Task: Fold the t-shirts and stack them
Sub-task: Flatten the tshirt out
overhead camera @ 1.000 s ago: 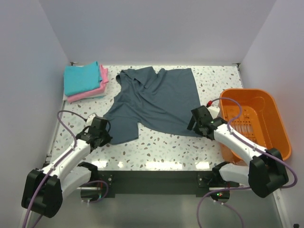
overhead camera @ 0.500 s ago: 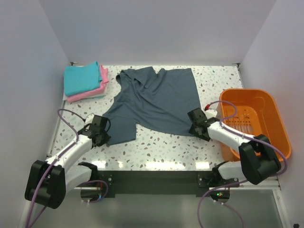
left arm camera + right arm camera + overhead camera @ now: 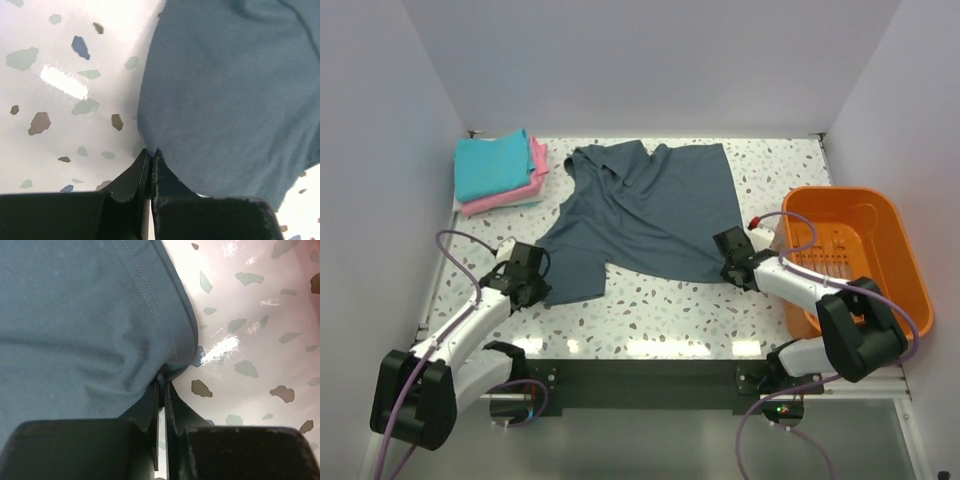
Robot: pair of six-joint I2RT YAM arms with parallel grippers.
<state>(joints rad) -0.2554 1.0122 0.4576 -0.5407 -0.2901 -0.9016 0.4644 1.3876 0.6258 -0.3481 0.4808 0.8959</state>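
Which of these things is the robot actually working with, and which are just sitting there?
Part of the job: grey shirt.
Just lying about: orange bin, turquoise shirt, pink shirt.

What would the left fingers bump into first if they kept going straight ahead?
The dark blue-grey t-shirt. The left fingers are shut right at its corner, seemingly pinching it, so more of that cloth lies straight ahead.
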